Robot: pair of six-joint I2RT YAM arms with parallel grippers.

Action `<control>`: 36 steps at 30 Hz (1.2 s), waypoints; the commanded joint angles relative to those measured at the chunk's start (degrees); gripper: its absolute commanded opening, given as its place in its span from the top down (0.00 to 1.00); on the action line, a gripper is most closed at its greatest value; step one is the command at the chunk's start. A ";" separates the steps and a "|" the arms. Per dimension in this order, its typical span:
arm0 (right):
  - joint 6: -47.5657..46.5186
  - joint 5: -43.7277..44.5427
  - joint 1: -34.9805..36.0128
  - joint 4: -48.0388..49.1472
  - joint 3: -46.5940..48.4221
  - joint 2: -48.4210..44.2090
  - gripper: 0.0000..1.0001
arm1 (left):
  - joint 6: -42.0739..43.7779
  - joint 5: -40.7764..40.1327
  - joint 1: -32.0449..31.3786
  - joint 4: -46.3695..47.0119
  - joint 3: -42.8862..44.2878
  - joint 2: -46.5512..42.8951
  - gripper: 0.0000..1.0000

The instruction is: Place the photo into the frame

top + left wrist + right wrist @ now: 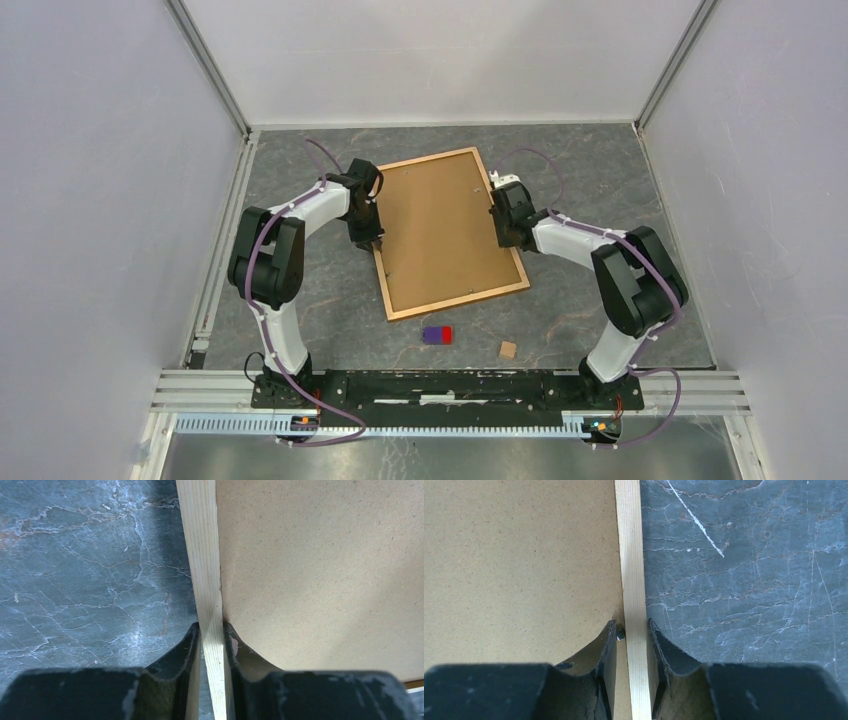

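The frame [458,298] of light wood lies on the dark marble table, back side up. A plain brown backing board [445,230] fills it. The photo is hidden. My left gripper [368,240] is at the frame's left rail. In the left wrist view its jaws [212,630] are pinched on that rail [202,555], beside the board [320,570]. My right gripper [502,218] is at the right rail. In the right wrist view it [631,627] straddles the rail [630,555], with a gap on the board side [519,555].
A small purple and red block [437,334] and a small wooden cube [508,349] lie near the front of the table. A small black tab [620,635] sits by the right rail. White walls close in the table's back and sides.
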 commanded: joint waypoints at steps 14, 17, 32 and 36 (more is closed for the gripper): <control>-10.04 -1.40 -0.60 -0.50 30.77 17.87 0.24 | 3.33 2.01 -0.47 1.48 3.19 -2.45 0.98; -8.14 -0.67 -1.72 -1.93 36.05 21.26 0.23 | 3.74 2.05 -0.48 1.45 3.16 -2.33 0.98; 2.13 -10.31 -2.62 3.82 12.04 7.69 0.32 | 11.91 12.18 -0.44 -1.02 11.08 3.27 0.98; -0.50 -7.97 -3.08 3.58 7.81 0.14 0.28 | 12.82 11.81 -0.45 -1.10 11.78 5.41 0.98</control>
